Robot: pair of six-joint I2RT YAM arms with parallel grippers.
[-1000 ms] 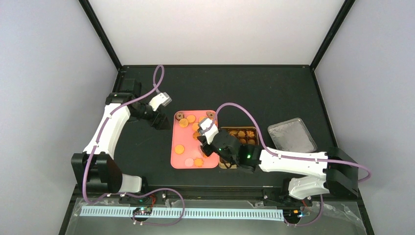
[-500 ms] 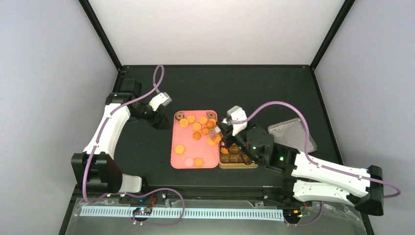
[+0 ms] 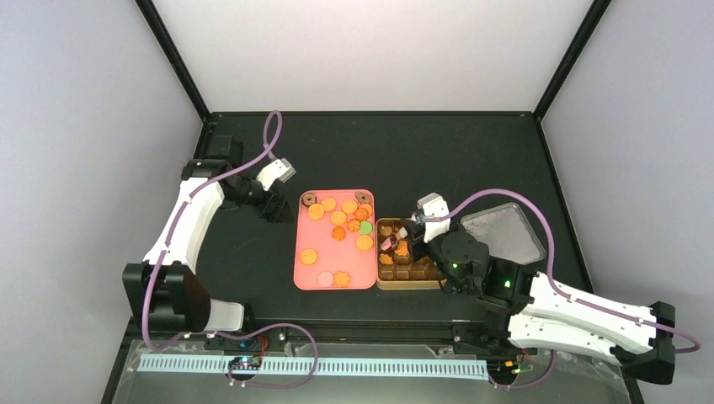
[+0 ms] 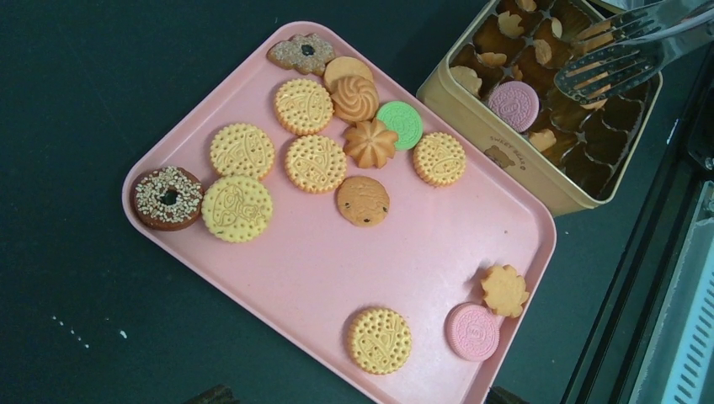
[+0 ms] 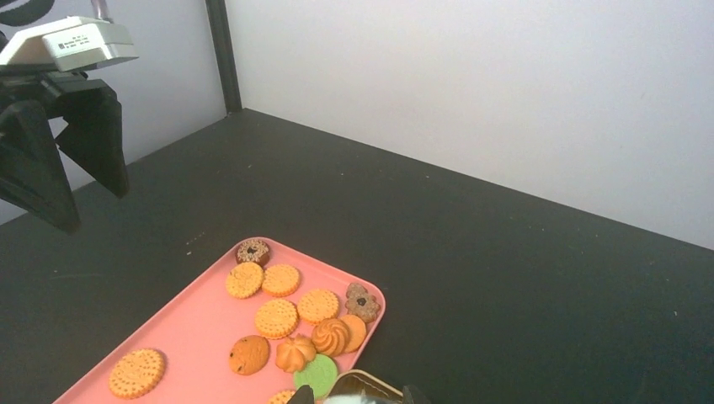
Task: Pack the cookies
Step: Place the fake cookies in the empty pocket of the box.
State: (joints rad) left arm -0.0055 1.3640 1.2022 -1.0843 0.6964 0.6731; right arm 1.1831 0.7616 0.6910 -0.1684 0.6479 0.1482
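Note:
Several cookies (image 3: 337, 220) lie on a pink tray (image 3: 333, 263), mostly yellow and orange, with a green one and a pink one (image 4: 471, 332). Beside the tray stands a gold tin (image 4: 505, 168) with brown cups; a pink cookie (image 4: 514, 103) and some orange ones lie in it. My right gripper (image 3: 412, 229) hovers over the tin, shut on metal tongs (image 4: 627, 55) whose tips hang above the cups. My left gripper (image 3: 276, 206) stays open above the table left of the tray, nothing between its fingers. In the right wrist view the cookies (image 5: 278, 318) and tray (image 5: 194, 328) lie ahead.
The tin's grey lid (image 3: 503, 234) lies on the black table right of the tin. Black frame posts stand at the back corners, with pale walls behind. The left arm's gripper shows at the upper left in the right wrist view.
My right arm swung right, from the tray's right edge to over the tin, carrying the tongs. A green cookie it had covered now shows. The left arm has not moved.

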